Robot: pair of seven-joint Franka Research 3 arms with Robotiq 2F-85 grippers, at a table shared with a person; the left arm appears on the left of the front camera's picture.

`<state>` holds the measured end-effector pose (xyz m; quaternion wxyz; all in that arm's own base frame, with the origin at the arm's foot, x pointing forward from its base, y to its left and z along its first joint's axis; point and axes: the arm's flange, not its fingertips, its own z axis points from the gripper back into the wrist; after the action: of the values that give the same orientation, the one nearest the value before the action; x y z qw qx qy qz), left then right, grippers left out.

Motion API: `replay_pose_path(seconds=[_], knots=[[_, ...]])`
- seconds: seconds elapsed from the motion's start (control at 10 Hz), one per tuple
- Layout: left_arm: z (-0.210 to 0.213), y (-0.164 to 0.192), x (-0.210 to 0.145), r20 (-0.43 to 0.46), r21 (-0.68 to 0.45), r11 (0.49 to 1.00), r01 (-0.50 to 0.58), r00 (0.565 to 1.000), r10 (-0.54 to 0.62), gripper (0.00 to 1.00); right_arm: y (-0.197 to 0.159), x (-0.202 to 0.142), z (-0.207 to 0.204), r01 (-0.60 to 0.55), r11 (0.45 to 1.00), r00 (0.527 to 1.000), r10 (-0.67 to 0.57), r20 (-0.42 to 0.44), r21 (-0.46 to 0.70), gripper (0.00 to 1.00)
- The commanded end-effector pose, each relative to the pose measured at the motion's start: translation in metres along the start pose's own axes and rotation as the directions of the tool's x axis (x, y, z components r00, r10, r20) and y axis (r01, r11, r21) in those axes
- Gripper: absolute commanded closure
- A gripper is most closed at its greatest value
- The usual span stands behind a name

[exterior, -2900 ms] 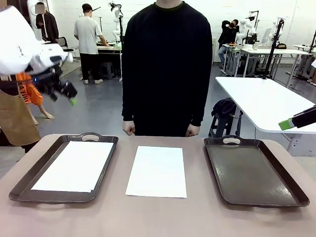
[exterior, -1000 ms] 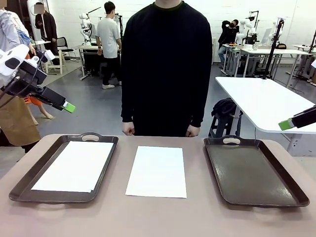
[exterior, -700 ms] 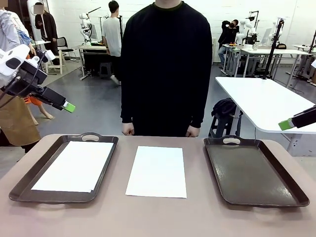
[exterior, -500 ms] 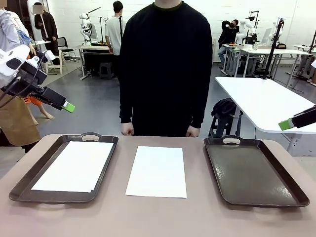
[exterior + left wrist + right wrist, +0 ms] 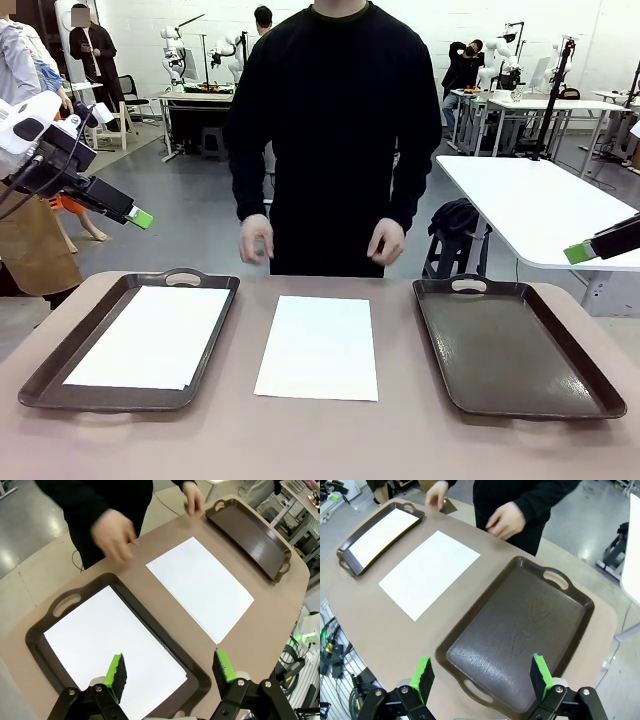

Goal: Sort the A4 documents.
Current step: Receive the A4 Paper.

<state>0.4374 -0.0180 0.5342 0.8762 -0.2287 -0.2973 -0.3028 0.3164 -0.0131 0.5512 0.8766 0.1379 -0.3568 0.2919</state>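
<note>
One sheet point(image 5: 150, 335) lies in the left tray point(image 5: 80, 345), another sheet point(image 5: 320, 347) on the table point(image 5: 320, 440) between it and the right tray point(image 5: 510, 350).

Left gripper point(image 5: 170, 669) (jaws apart) hangs above sheet point(image 5: 110, 635) in tray point(image 5: 157, 630).

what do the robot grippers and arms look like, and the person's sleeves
The left gripper and right gripper are black, two-fingered, with bright green pads. The left arm is white-shelled with thin black cables looping beside it. The person's sleeves are long and black.
</note>
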Motion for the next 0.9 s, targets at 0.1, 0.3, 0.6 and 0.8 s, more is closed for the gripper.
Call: replay_pose_path(seconds=[0.1,0.3,0.6,0.8], knots=[[0.0014,-0.0016,0.0002,0.004,-0.011,1.0,0.008,1.0,-0.008,0.1,-0.0006,-0.0002,-0.0015,0.008,1.0,1.0,-0.008,-0.001,0.003,0.0],[0.0014,-0.0016,0.0002,0.004,-0.011,1.0,0.008,1.0,-0.008,0.1,-0.0006,-0.0002,-0.0015,0.008,1.0,1.0,-0.008,-0.001,0.003,0.0],[0.0014,-0.0016,0.0002,0.004,-0.011,1.0,0.008,1.0,-0.008,0.1,-0.0006,-0.0002,-0.0015,0.008,1.0,1.0,-0.008,-0.001,0.003,0.0],[0.0014,-0.0016,0.0002,0.004,-0.011,1.0,0.008,1.0,-0.008,0.1,-0.0006,-0.0002,-0.0015,0.008,1.0,1.0,-0.008,-0.001,0.003,0.0]])
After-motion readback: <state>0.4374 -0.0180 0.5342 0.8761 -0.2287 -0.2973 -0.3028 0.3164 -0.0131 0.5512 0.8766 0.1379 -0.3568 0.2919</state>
